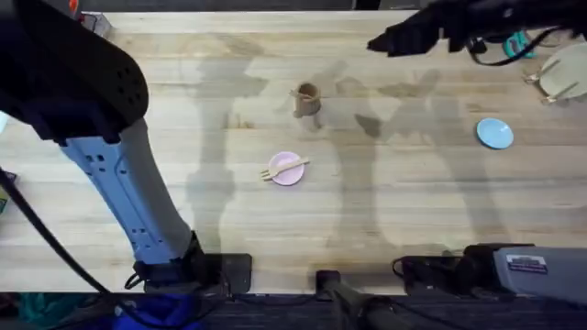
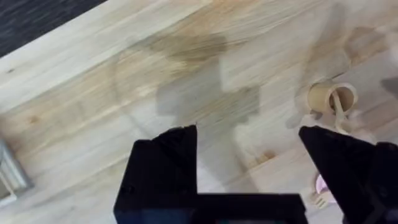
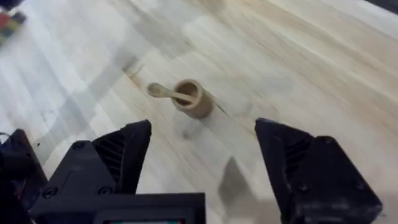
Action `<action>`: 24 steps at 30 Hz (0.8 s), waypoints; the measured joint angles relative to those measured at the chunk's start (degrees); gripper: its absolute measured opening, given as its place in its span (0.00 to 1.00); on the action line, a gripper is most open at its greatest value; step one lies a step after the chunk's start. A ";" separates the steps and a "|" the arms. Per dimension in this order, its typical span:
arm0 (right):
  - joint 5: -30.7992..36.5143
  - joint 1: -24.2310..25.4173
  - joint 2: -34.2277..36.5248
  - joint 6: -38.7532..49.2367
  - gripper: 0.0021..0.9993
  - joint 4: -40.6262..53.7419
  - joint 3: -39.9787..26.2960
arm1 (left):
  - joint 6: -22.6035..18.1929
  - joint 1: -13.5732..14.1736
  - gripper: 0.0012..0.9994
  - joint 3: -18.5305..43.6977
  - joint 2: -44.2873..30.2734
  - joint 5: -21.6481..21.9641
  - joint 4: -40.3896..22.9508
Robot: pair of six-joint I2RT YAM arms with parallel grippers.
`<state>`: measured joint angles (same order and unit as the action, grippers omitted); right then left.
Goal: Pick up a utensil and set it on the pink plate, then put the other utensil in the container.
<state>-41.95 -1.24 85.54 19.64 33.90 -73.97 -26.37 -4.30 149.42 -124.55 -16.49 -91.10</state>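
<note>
Fork is lying across the pink plate, spoon is sticking out of the brown cup mid-surface. Both sets of jaws are wide open, holding nothing.

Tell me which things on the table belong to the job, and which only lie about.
Job: pale wooden fork; small round pink plate; pale wooden spoon; brown cylindrical cup.

Lying about: round light-blue plate; larger beige plate.

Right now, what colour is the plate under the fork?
Light pink plate, fork across it; clearest overhead.
</note>
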 joint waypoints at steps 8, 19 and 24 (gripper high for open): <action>6.57 1.68 -0.02 -0.15 1.00 12.85 -8.38 | 4.58 0.90 0.99 2.34 0.80 3.04 -4.33; 12.65 1.68 -0.04 -0.13 1.00 12.88 -10.43 | 5.44 -0.08 1.00 -1.66 11.48 5.58 -5.72; 13.29 1.68 -0.04 -0.15 1.00 12.73 -10.43 | 5.44 -1.36 1.00 -10.44 17.67 6.26 -5.72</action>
<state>-28.67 0.45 85.49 19.49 46.63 -84.40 -20.93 -5.66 138.98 -106.88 -10.23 -96.82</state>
